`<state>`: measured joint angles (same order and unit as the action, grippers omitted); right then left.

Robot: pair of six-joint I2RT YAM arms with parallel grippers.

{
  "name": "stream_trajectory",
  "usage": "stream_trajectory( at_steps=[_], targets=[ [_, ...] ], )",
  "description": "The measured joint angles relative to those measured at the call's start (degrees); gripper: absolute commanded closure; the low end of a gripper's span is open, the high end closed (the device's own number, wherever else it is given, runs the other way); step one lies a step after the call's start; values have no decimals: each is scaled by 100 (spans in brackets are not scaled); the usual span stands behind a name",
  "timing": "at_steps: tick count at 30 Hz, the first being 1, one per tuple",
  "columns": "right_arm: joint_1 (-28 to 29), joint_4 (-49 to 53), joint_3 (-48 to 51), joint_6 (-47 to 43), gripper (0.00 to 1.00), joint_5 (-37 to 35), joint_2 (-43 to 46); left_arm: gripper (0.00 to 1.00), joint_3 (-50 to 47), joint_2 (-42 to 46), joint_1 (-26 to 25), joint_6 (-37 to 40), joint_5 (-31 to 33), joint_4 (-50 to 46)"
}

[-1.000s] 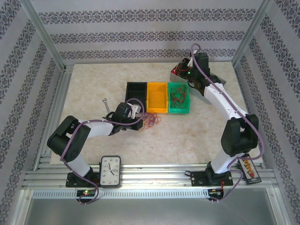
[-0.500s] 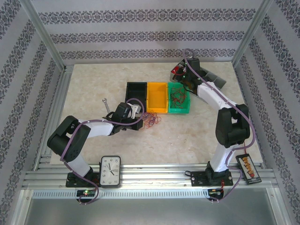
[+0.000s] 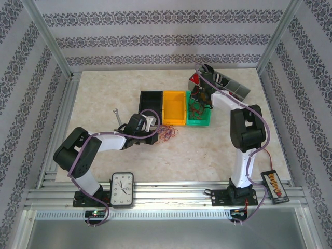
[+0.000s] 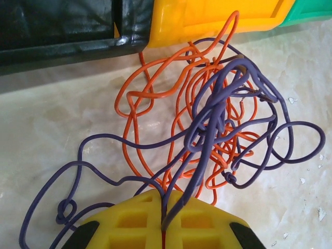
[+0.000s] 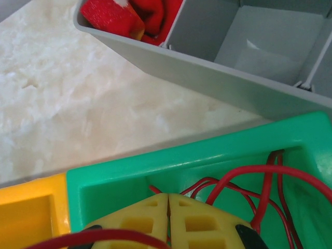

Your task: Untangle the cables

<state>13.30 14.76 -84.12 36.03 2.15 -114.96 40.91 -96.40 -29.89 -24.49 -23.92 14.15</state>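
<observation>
Top external: left gripper (image 3: 155, 134) is sitting low on the table (image 3: 104, 93), just in front of the black bin (image 3: 150, 104), at the edge of the orange and dark blue cables (image 3: 168, 133). That bunch is lying on the table just in front of the orange bin (image 3: 174, 108). Over on the other side, right gripper (image 3: 198, 98) is hanging over the green bin (image 3: 199, 120), which is holding the red cables (image 3: 196, 110). The grey compartment tray (image 3: 233, 87) is sitting just behind the green bin, skewed to the bin row. A clock (image 3: 122, 190) is lying at the near edge by the left base.

Left wrist: left gripper (image 4: 163, 194) fingers (image 4: 129, 223) are pressing together on a dark blue cable (image 4: 218, 109), with the strand running straight into the seam. The orange cables (image 4: 150, 96) are looping through the blue ones, tangled, and the top loop is reaching the orange bin (image 4: 207, 18).

Right wrist: right gripper (image 5: 167, 196) fingers (image 5: 192, 223) are pressing tight together. One red strand is crossing their near side, and I cannot tell if it is pinched. The red cables (image 5: 259, 176) are coiling in the green bin (image 5: 155, 171). The grey compartment tray (image 5: 218, 67) is sitting just beyond the bin rim, with red parts (image 5: 111, 15) in its corner compartment.
</observation>
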Motion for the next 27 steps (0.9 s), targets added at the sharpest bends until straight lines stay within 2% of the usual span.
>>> stream_trajectory(
  at_steps=[5,11,14,22,27],
  targets=[
    [0,17,44,2,89,20,7,100,74,-79,0,2,0,-22],
    [0,28,385,-46,71,149,273,100,111,-81,0,2,-2,-26],
    [0,90,533,-42,67,177,599,100,111,-81,0,4,-2,-28],
    [-2,79,883,-35,64,153,1585,100,111,-81,-4,4,0,-37],
    [0,46,964,-44,63,155,1740,100,111,-81,-4,4,0,-39]
  ],
)
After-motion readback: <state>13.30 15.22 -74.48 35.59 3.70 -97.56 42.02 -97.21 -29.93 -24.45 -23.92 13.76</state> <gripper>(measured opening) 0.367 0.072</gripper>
